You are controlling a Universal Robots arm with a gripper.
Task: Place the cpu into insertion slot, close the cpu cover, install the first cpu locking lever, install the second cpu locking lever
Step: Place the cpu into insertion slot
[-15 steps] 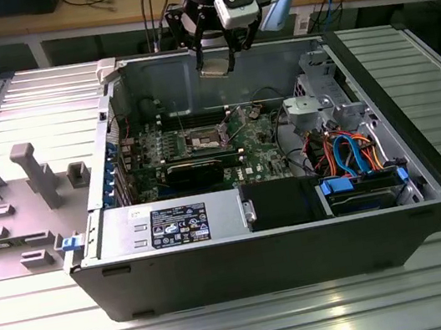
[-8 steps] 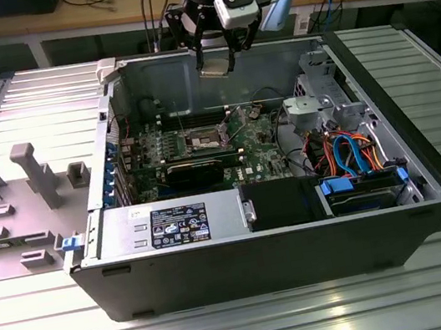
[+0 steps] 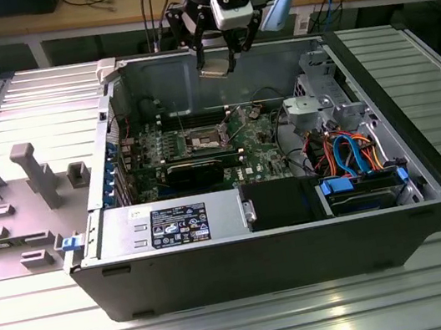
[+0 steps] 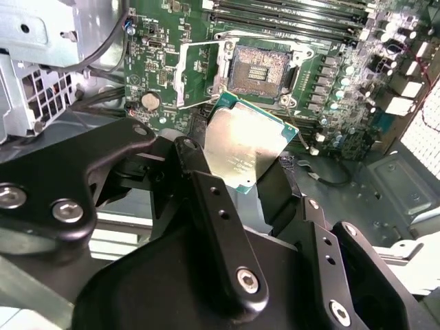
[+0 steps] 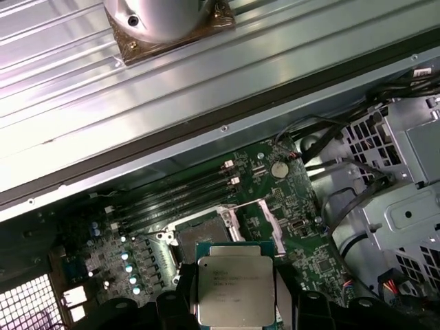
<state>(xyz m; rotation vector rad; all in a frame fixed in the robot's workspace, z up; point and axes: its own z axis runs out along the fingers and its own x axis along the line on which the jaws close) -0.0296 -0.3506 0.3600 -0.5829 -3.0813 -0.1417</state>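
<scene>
At the exterior view's left a grey parts tray with upright holders sits on the slatted metal table (image 3: 231, 328), just beside the open computer case (image 3: 260, 251). Inside the case, along the near wall, sits the power supply (image 3: 171, 224), and beyond it the green motherboard (image 3: 158, 146) lies on the case floor. Near the board's middle is the insertion slot (image 3: 204, 140). In the second wrist view its dark pin field is bare, the cpu cover (image 4: 184, 72) stands tilted up and open along one side of it, and a round coin battery (image 4: 150, 101) sits on the board just past the cover. Over the board, up by the top edge of the case's far wall, hangs the gripper (image 3: 216, 58). Its two black fingers (image 4: 206, 199) are drawn in against opposite edges of the cpu (image 4: 246, 137) and have firm hold of it, the silver face towards the wrist and the tan underside towards the board. The chip is in the air, well apart from the slot, touching nothing but the fingers. Further to the exterior view's right a silver drive cage (image 3: 320, 102) stands against the case wall. In front of it, blue and orange cables (image 3: 354, 151) loop down towards the near corner.
</scene>
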